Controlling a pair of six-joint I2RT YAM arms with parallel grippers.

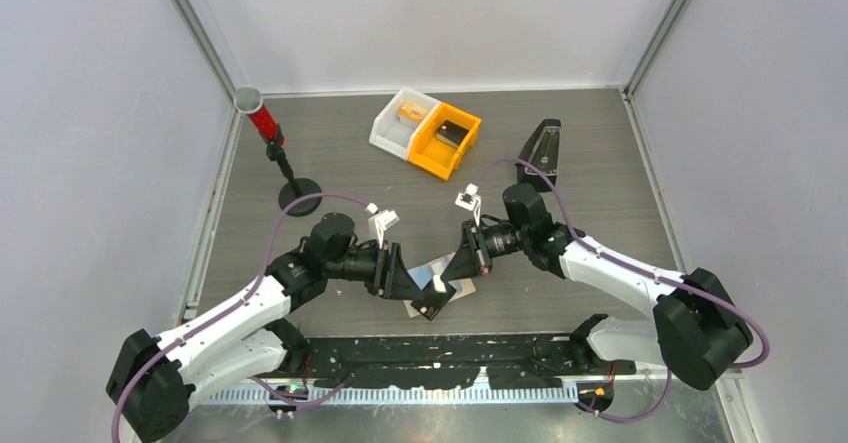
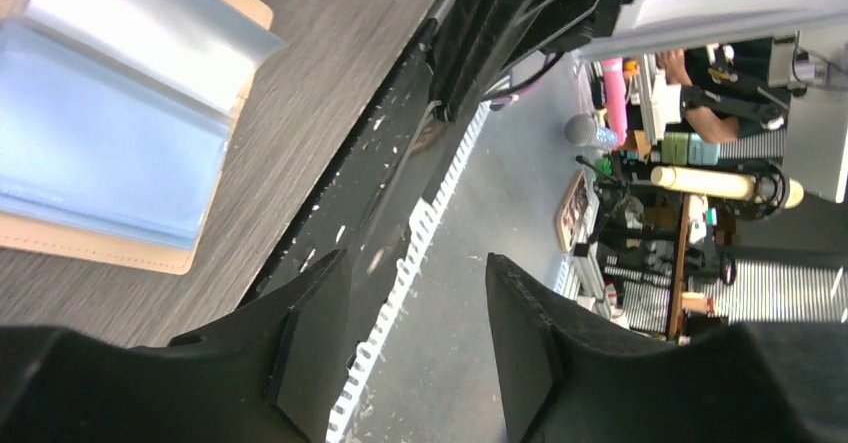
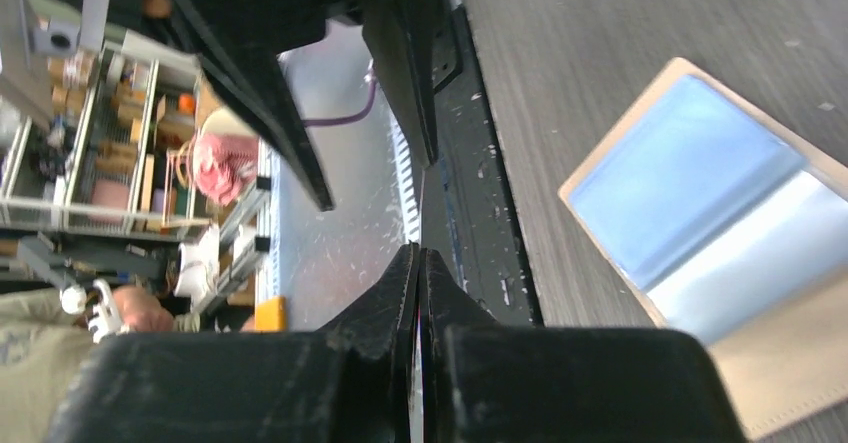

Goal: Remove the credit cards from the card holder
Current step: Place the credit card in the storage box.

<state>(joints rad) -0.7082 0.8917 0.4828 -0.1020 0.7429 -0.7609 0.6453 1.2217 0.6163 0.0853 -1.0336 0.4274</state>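
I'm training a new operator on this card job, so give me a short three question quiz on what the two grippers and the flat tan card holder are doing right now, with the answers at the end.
1. True or false: the right gripper has its black fingers spread wide apart.
2. The flat tan rectangular card holder is: A) lifted by the left gripper; B) lying flat on the grey wood-grain table between both grippers; C) pinched by the right gripper.
3. Fill the gap: the left gripper's jaws stand ___.

Key: 1 false, they are pressed shut on a thin black card. 2 B. 3 open.
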